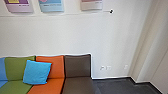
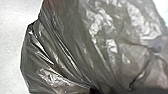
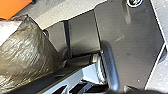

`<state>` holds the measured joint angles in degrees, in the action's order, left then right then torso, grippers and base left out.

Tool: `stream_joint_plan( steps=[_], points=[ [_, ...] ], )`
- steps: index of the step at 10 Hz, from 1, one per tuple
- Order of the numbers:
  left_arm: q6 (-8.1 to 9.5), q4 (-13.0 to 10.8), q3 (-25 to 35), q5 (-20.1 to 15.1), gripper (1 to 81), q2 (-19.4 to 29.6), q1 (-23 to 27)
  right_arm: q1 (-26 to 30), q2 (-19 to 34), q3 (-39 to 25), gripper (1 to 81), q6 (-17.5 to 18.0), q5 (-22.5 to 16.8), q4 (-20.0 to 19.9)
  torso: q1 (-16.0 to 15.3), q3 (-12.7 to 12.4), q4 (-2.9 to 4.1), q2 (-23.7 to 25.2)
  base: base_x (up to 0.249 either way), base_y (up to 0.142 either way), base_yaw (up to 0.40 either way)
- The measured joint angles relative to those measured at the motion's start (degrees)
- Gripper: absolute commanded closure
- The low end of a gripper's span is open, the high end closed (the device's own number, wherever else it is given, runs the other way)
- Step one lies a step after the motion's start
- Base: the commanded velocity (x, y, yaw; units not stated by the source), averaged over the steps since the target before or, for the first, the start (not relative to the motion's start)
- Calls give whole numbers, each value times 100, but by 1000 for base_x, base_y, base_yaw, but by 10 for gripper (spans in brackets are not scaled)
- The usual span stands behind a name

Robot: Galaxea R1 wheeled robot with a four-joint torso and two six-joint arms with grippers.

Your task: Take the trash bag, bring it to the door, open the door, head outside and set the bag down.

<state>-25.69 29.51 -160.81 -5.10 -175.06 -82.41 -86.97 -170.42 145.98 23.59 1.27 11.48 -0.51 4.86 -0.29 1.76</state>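
Observation:
Translucent grey-brown plastic, the trash bag (image 2: 82, 45), looms close in the left wrist view. Its folds draw together at the dark tip of my left gripper (image 2: 94, 90), which is shut on the bag. The same bag (image 3: 30, 50) bulges beside the robot's dark base plate in the right wrist view. How my right gripper stands cannot be made out.
Colourful sofa seats (image 1: 48, 86) line the white wall (image 1: 75, 32), with a blue cushion (image 1: 37, 72) on them. Prints (image 1: 51, 5) hang above. Dark flooring (image 1: 115, 86) lies right of the brown seat, by the wall corner.

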Motion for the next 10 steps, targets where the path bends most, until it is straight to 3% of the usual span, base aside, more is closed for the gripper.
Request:
stream_joint_plan(
  steps=[10],
  points=[
    [0,-24,0,0,811,-2,0,0,-30,2,10,0,0,-2,0,0,0,0,0,0,-303]
  ],
)
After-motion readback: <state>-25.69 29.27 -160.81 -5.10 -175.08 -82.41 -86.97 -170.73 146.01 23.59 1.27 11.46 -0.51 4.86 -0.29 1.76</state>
